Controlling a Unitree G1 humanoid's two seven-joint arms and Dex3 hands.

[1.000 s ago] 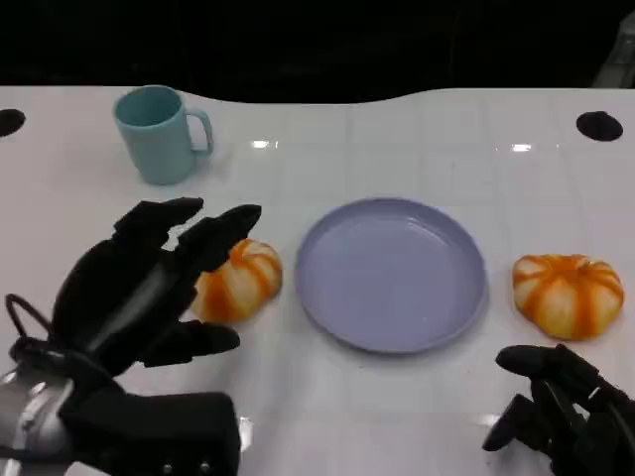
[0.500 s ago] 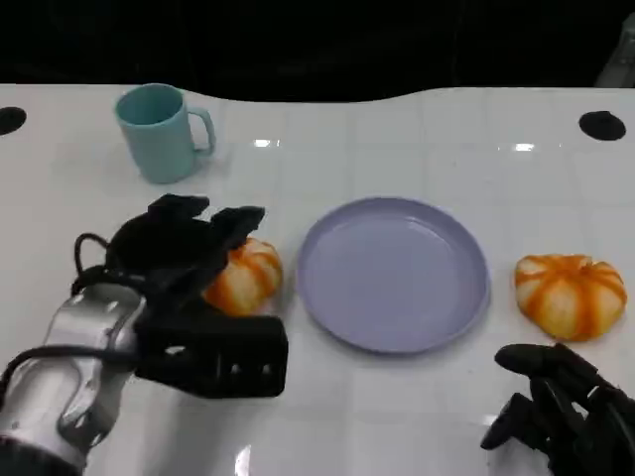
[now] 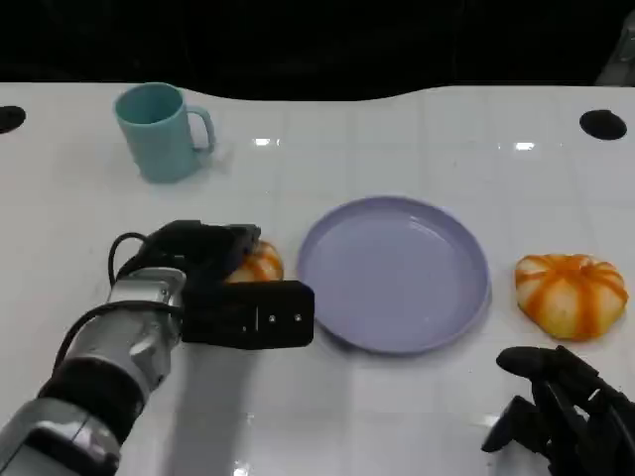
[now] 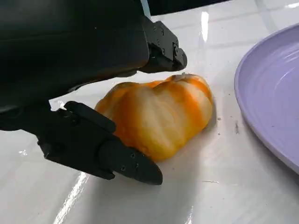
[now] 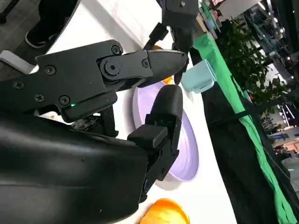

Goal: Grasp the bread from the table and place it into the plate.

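The bread (image 3: 262,265), a round orange-and-white striped bun, lies on the white table just left of the lavender plate (image 3: 397,278). My left hand (image 3: 203,250) is down over it, covering most of it. In the left wrist view the bread (image 4: 161,114) sits between my spread fingers (image 4: 119,158), one low beside it and one over its top, with the plate's rim (image 4: 273,98) close by. My right hand (image 3: 561,412) rests at the table's near right, fingers apart and holding nothing. The right wrist view shows that hand (image 5: 149,88) before the plate (image 5: 187,158).
A second striped bun (image 3: 570,295) lies right of the plate, just beyond my right hand. A teal mug (image 3: 159,131) stands at the back left. The table's dark far edge runs behind it.
My left hand has reached forward and dropped down over the bread, its fingers now on both sides of it. The bread, the plate and my right hand have stayed in place.
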